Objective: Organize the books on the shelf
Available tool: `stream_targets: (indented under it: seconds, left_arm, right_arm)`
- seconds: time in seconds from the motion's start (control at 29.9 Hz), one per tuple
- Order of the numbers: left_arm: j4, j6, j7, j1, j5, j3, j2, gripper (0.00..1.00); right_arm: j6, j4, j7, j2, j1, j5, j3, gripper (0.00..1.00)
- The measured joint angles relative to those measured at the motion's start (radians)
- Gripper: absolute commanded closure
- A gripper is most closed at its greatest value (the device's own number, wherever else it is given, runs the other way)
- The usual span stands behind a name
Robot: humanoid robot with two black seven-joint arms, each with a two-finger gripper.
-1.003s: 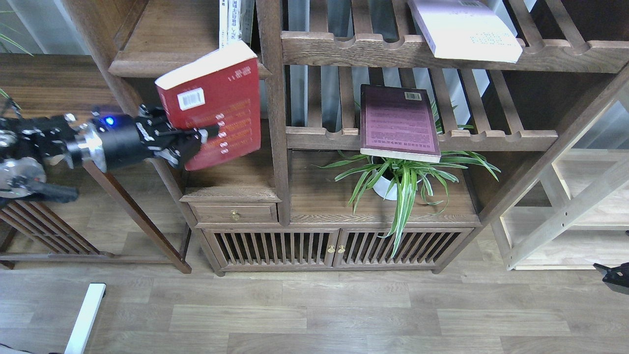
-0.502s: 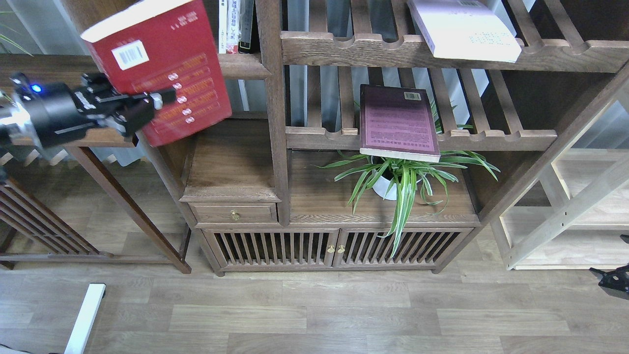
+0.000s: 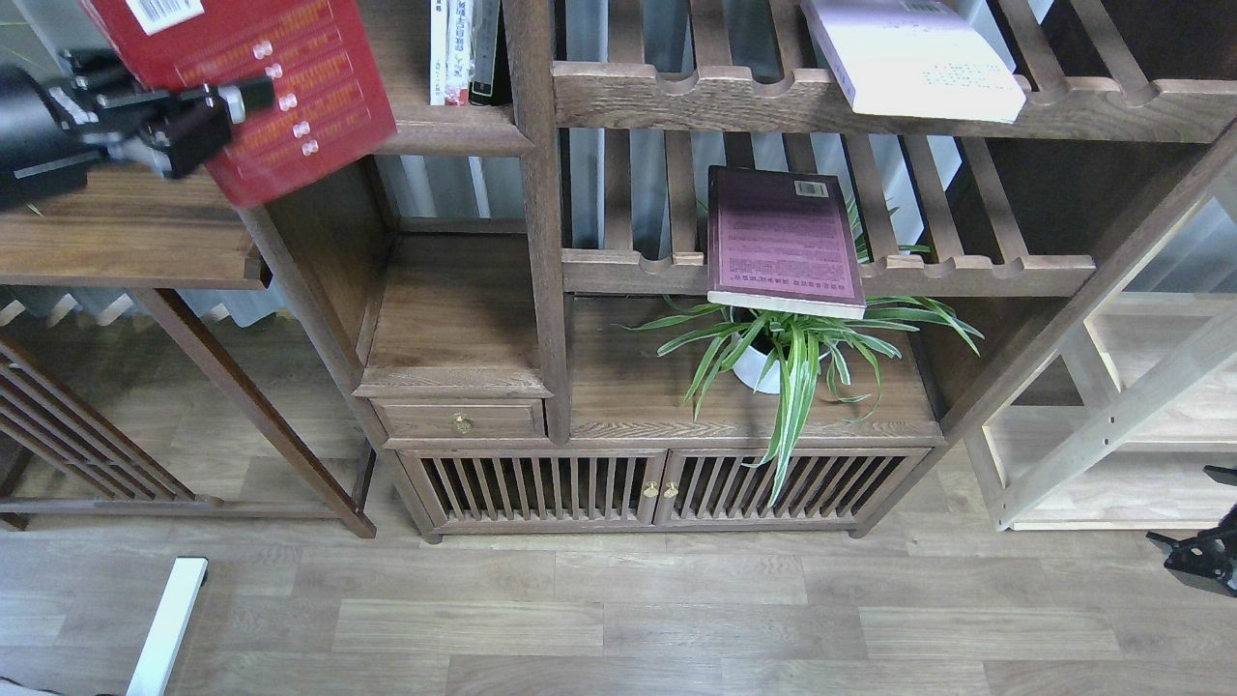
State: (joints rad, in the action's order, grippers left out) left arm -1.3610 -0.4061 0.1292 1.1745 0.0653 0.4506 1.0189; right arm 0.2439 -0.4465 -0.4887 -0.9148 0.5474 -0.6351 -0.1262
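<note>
Red book [image 3: 290,97]: clamped in left hand [image 3: 242,97], tilted, left of and level with shelf [image 3: 454,135]; standing books [image 3: 464,48] lie rightward. Right hand [image 3: 1193,561]: low, far off, state indeterminable.

Left arm: a matte black cylindrical forearm housing [image 3: 29,145] enters at the left edge, a thin pale line scored across its side; ahead of it, the black two-finger left gripper [image 3: 227,101], built of stacked angular black links with small silver fasteners and light grey edges; the upper finger [image 3: 246,94] is a slim black bar with a pale grey collar behind its dark tip. Right arm: only a small angular black part [image 3: 1203,561] shows at the lower right edge; detail there cannot be made out.
</note>
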Motion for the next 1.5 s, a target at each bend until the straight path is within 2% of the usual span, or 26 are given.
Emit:
stream_targets:
  seconds: [0.33, 0.57, 0.97, 1.5]
  left_arm:
    - [0.039, 0.191, 0.014, 0.077, -0.024, -0.006, -0.092, 1.00]
    - [0.053, 0.363, 0.026, 0.101, -0.022, -0.007, -0.187, 1.00]
    - [0.149, 0.614, 0.076, 0.168, -0.009, -0.029, -0.354, 1.00]
    - [0.330, 0.866, 0.099, 0.367, 0.004, -0.252, -0.526, 1.00]
  right_arm:
    - [0.001, 0.000, 0.000, -0.004, 0.002, 0.000, 0.000, 0.00]
    - [0.002, 0.000, 0.000, -0.011, 0.002, 0.000, 0.000, 0.00]
    - [0.002, 0.002, 0.000, -0.017, -0.001, -0.006, 0.002, 0.00]
    - [0.002, 0.002, 0.000, -0.017, -0.004, -0.006, 0.002, 0.00]
